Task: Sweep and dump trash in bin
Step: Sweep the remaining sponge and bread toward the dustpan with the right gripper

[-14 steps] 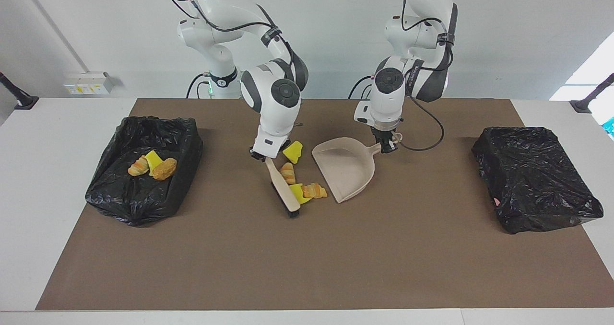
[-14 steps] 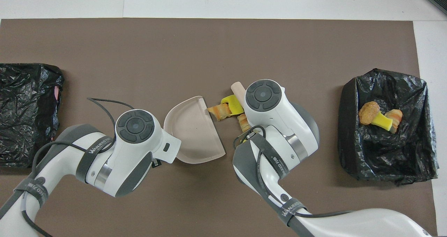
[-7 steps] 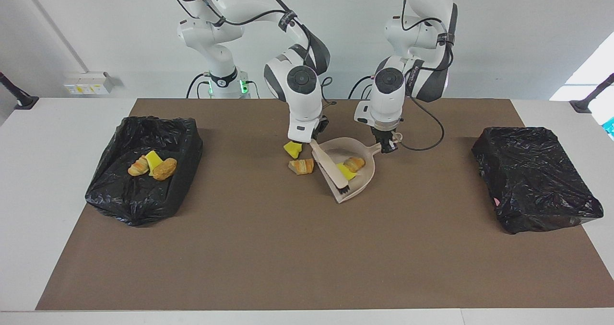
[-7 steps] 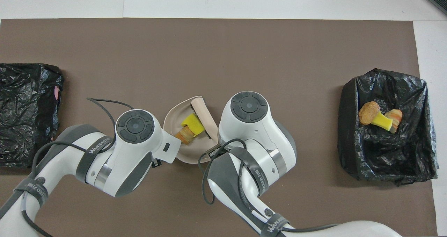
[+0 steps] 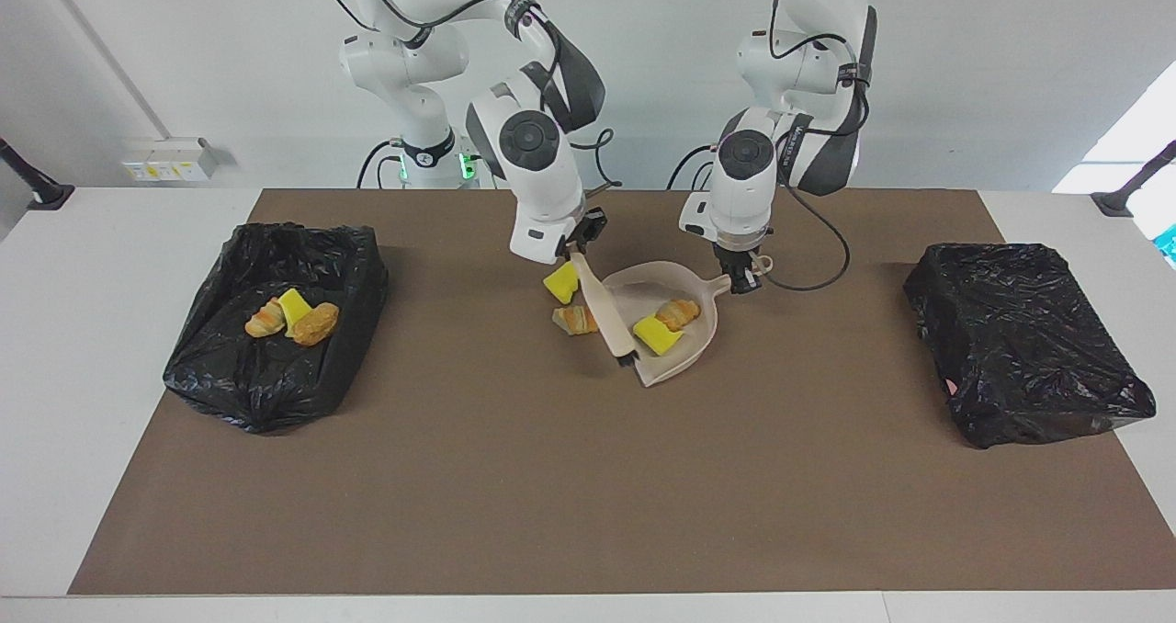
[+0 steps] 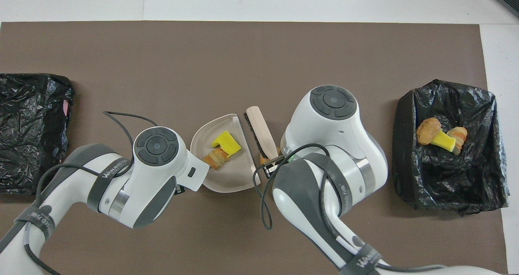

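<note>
Sweeping bits into the dustpan (image 5: 675, 334)

Right gripper (image 5: 571, 248) pinching brush (image 5: 604, 311); left gripper (image 5: 738, 278) pinching dustpan handle; trash (image 5: 669, 322) inside.

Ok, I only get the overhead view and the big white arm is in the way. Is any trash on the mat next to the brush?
Observer: Yes. The facing view shows a yellow sponge chunk on the mat beside the brush, toward the right arm's end of the table.
Kid: Just that one?
Observer: No, a pastry piece lies there too, outside the dustpan.
Kid: Who holds the dustpan?
Observer: The left gripper is shut on its handle.
</note>
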Robot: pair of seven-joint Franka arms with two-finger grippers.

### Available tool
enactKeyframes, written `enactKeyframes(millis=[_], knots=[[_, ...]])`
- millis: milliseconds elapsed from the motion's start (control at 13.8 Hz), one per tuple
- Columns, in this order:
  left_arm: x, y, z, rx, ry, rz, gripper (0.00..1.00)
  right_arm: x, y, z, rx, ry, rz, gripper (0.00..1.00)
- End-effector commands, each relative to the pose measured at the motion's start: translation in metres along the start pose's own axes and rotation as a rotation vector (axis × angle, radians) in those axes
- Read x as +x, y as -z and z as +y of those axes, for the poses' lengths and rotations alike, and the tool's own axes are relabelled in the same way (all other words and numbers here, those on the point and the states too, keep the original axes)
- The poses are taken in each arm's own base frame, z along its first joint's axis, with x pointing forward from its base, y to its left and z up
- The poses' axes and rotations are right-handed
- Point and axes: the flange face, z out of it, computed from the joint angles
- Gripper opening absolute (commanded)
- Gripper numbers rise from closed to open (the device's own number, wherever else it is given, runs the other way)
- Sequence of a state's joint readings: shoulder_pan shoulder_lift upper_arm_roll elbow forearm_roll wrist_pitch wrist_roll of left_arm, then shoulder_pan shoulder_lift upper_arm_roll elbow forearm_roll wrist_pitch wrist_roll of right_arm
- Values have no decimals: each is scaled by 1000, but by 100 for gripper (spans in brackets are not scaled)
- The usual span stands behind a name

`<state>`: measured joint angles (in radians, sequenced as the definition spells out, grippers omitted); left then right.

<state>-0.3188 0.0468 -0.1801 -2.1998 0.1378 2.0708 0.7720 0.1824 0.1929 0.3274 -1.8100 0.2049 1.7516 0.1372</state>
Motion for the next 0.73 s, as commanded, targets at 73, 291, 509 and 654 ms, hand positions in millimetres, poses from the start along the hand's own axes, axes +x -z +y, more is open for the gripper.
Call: enactKeyframes(millis=[73, 291, 509, 654], knots=[[-6, -1, 7, 7, -109, -18, 0, -44, -4, 7, -54, -196, -35, 0], [-4, -1, 8, 7, -171, -19, 0, -83, -43, 34, -102, -264, -22, 0], [-3, -1, 8, 14, -172, -13, 0, -121, -77, 49, -119, -301, 41, 0], [-2, 0, 8, 18, -171, -9, 0, -121, -80, 51, -121, -304, 36, 0]])
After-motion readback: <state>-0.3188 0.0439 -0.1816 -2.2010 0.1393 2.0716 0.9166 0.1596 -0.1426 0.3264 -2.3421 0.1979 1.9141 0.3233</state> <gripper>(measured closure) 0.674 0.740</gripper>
